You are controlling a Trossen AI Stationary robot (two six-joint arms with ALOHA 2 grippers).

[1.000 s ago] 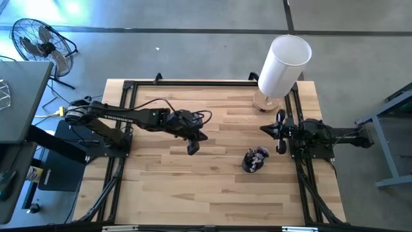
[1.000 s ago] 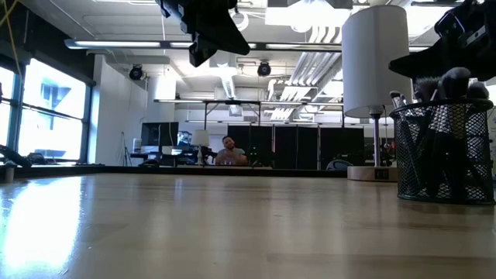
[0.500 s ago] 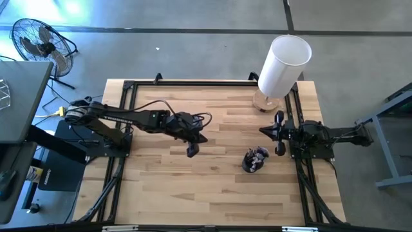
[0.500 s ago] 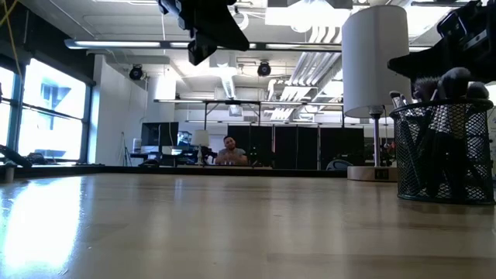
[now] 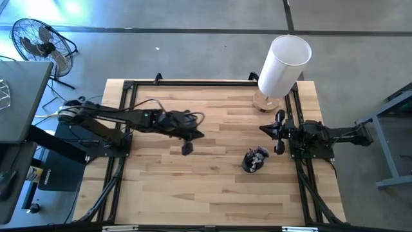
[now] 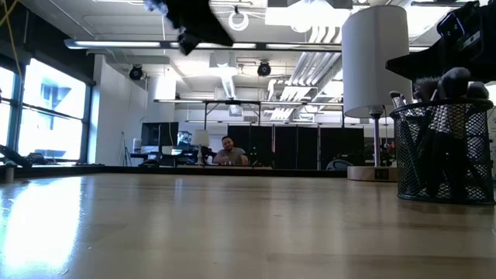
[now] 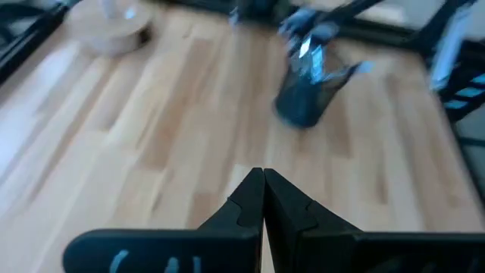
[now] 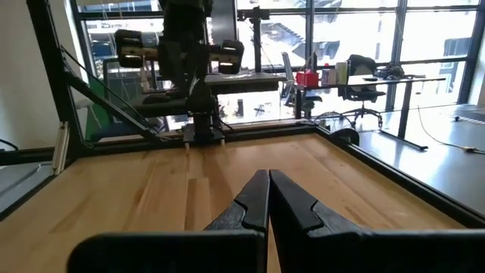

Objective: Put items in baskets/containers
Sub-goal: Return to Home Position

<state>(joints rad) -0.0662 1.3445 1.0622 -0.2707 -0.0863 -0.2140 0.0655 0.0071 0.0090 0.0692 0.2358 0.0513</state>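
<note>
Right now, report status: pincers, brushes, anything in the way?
Left pincer shut, empty, over mid-table. Right pincer shut, at right edge. Brushes in cup. White cylinder stands apart.

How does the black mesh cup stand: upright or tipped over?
Upright: the low view shows the mesh cup flat on the table, brushes sticking up from it.

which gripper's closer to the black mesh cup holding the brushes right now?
Right. The right gripper sits just past the mesh cup, on its far right side. The left gripper hangs over the middle of the table, well off to the cup's left.
</note>
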